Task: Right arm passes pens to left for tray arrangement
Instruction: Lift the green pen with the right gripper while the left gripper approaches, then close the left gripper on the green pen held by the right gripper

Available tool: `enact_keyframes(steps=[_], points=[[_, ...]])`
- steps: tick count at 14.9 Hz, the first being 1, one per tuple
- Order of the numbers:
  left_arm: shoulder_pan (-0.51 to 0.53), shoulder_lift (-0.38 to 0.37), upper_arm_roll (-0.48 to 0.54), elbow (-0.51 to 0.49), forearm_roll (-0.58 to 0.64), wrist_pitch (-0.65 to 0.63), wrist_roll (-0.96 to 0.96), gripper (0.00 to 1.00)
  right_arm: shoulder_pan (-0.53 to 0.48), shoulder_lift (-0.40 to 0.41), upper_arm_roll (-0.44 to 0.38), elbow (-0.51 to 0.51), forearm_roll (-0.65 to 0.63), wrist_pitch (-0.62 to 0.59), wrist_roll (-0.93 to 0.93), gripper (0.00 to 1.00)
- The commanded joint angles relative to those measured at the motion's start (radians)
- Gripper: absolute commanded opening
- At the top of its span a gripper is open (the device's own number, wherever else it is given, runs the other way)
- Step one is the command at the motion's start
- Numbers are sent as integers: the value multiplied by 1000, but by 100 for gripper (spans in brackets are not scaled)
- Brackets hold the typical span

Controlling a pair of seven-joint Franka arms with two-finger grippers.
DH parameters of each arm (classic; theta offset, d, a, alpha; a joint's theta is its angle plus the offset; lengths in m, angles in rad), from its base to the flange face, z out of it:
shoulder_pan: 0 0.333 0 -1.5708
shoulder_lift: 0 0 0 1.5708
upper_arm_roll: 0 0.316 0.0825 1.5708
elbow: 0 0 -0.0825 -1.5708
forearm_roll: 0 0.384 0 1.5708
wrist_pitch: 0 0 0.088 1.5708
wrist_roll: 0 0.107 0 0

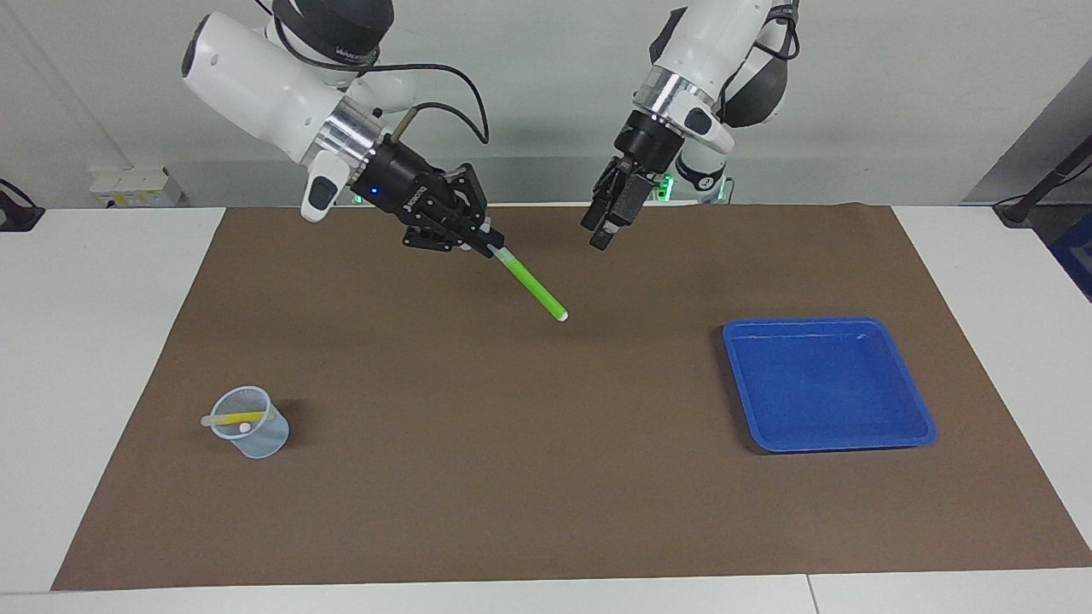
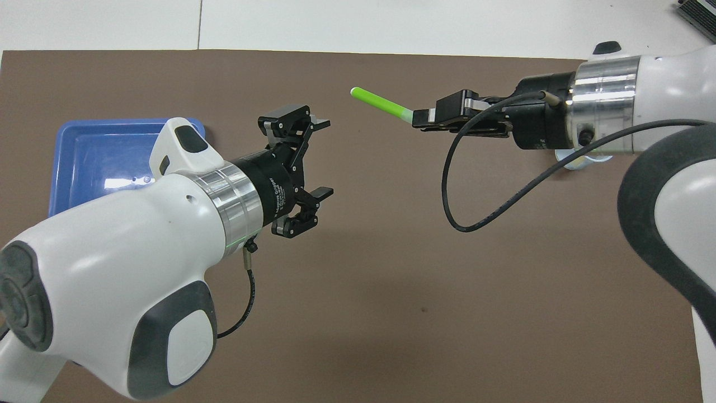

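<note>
My right gripper (image 1: 488,247) (image 2: 417,116) is shut on the pale end of a bright green pen (image 1: 533,290) (image 2: 378,103), held up over the middle of the brown mat with its free tip slanting down toward the left gripper. My left gripper (image 1: 603,228) (image 2: 324,157) hangs open in the air a short way from that tip, with nothing between its fingers. A yellow pen (image 1: 232,419) leans in a small translucent cup (image 1: 252,424) toward the right arm's end of the table. The blue tray (image 1: 826,383) (image 2: 106,159) lies bare toward the left arm's end.
A brown mat (image 1: 546,477) covers most of the white table (image 1: 94,298). In the overhead view the right arm hides most of the cup (image 2: 582,161), and the left arm covers part of the tray.
</note>
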Motion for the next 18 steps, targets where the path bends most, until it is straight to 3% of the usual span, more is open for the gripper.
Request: enact_keyframes(steps=[1,4,5,8,12,18], points=[[-16,50,12,30,-14,55,-8,100,14,-7,1,5,5,-8,19,0],[-16,135,12,87,-13,109,-6,95,44,-20,3,-1,2,-8,38,0],[-7,143,12,104,-13,109,-8,88,49,-23,3,1,-6,-8,58,0],[0,146,13,115,-14,110,-14,83,70,-29,3,-6,-26,-12,64,0],[3,146,13,118,-13,110,-8,59,77,-30,3,-6,-54,-35,65,0],[12,143,15,110,-3,72,44,57,78,-35,4,-10,-64,-35,67,0]])
